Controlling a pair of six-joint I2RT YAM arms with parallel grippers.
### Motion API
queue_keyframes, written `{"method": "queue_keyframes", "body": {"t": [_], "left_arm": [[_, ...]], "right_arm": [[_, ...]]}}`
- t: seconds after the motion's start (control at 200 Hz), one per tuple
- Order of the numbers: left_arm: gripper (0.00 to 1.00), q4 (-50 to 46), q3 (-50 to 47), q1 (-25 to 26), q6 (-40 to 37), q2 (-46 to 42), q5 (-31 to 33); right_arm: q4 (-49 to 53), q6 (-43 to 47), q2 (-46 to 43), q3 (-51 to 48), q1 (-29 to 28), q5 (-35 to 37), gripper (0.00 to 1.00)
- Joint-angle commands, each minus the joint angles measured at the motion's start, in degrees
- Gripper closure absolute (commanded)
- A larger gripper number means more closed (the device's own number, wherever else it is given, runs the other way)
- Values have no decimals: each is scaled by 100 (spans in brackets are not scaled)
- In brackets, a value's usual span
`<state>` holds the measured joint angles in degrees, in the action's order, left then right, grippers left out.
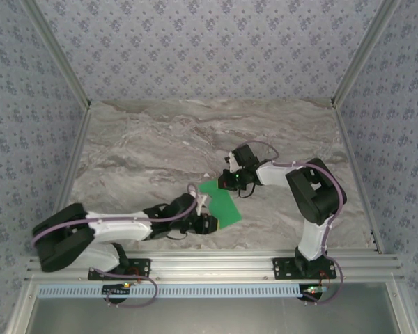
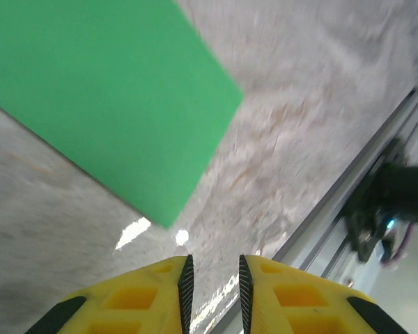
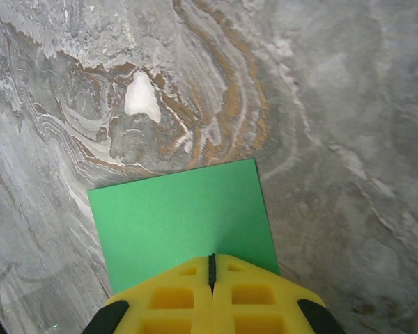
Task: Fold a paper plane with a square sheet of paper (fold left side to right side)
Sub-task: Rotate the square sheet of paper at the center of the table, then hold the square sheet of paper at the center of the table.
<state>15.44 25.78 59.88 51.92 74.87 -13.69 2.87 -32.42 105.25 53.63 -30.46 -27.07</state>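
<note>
Even, diffuse light falls on the marble bench (image 1: pixel 160 139) in the overhead view, which is sharp from edge to edge. Only soft shadows lie under the left arm (image 1: pixel 118 226) and the right arm (image 1: pixel 310 195). The left wrist picture is smeared: the square sheet of paper (image 2: pixel 104 97) has soft edges, the rail (image 2: pixel 348 202) at right is a blur, and two white spots of glare shine at lower centre. The right wrist view is crisp, the stone's veins clear, with a pale patch at upper left that may be glare.

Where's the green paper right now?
In the top view, the paper lies on the table front-centre, between the left gripper and right gripper, whose shut fingers are at its edge.
</note>
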Motion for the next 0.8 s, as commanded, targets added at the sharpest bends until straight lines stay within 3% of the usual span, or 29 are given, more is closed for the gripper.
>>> {"method": "queue_keyframes", "body": {"t": [0.0, 0.155, 0.27, 0.54, 0.799], "left_arm": [[73, -413, -216, -655, -101, -690, -220], [70, -902, -293, -1784, -339, -1282, -844], [69, -885, -208, -2167, -518, -1273, -1133], [70, -209, 467, -2055, -585, -197, -1601], [70, 132, 1361, -1353, -671, 1159, -1558]], "right_arm": [[398, -212, -89, -486, 208, 369, 98], [-88, -552, -548, -1003, 412, 393, 98], [-393, -636, -799, -1254, 444, 273, 97], [-506, -155, -1263, -1099, 317, 88, 94], [-323, 161, -1296, -770, 282, 20, 93]]}}
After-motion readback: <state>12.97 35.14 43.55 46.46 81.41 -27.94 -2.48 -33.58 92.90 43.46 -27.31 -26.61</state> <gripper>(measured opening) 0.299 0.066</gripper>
